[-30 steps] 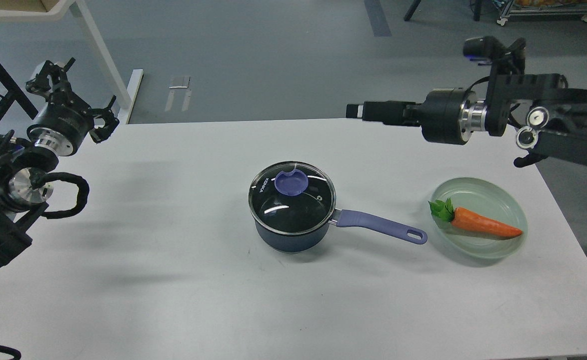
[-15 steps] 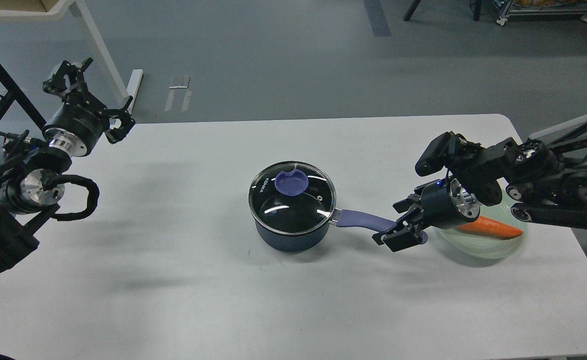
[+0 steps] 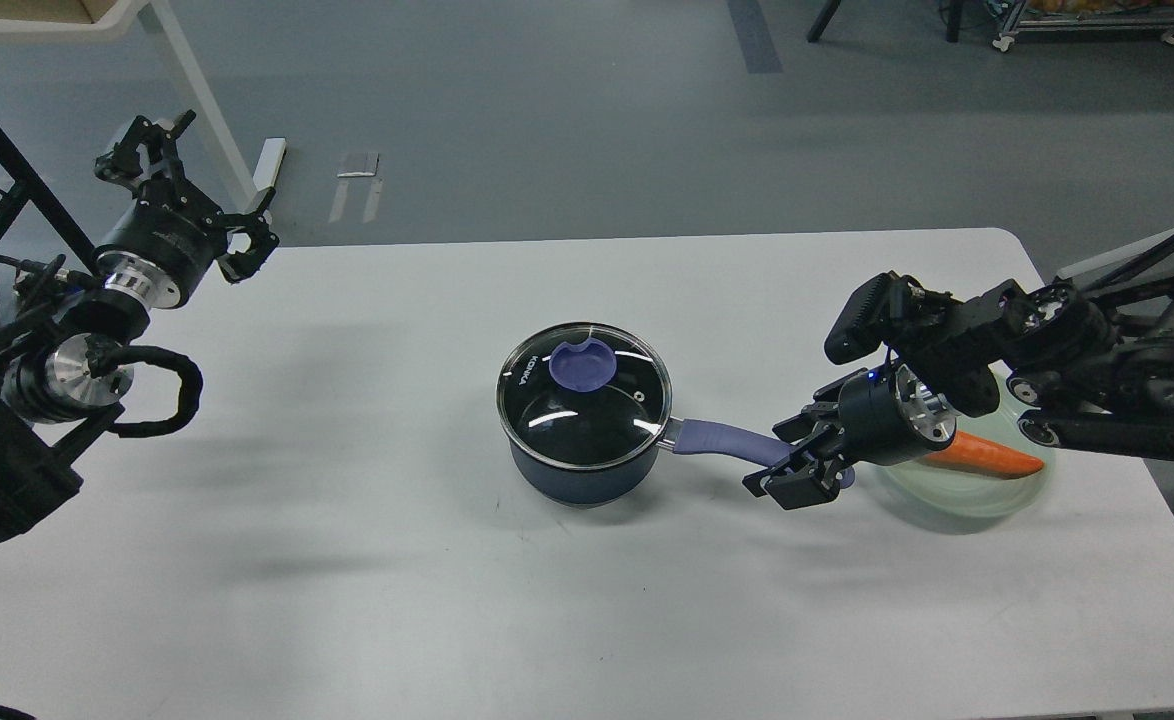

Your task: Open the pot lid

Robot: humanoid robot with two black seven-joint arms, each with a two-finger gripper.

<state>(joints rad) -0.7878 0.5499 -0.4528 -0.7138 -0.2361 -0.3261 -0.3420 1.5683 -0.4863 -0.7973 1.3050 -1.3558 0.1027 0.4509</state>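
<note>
The dark blue pot (image 3: 587,472) stands at the table's middle, its lavender handle (image 3: 722,439) pointing right. The glass lid (image 3: 584,397) with its purple-blue knob (image 3: 583,364) sits closed on the pot. My right gripper (image 3: 793,458) is at the handle's far end, open, with one finger above the handle and one below it; the hang hole is hidden behind it. My left gripper (image 3: 209,188) is open and empty above the table's far left corner, well away from the pot.
A pale green plate (image 3: 1007,497) with a carrot (image 3: 992,462) lies right of the handle, partly hidden under my right wrist. White table (image 3: 347,560) around the pot. A white table leg (image 3: 202,110) stands behind the left gripper.
My right arm swung down from above the table's back edge to the handle's end, then edged slightly left. My left gripper moved a little to the right.
</note>
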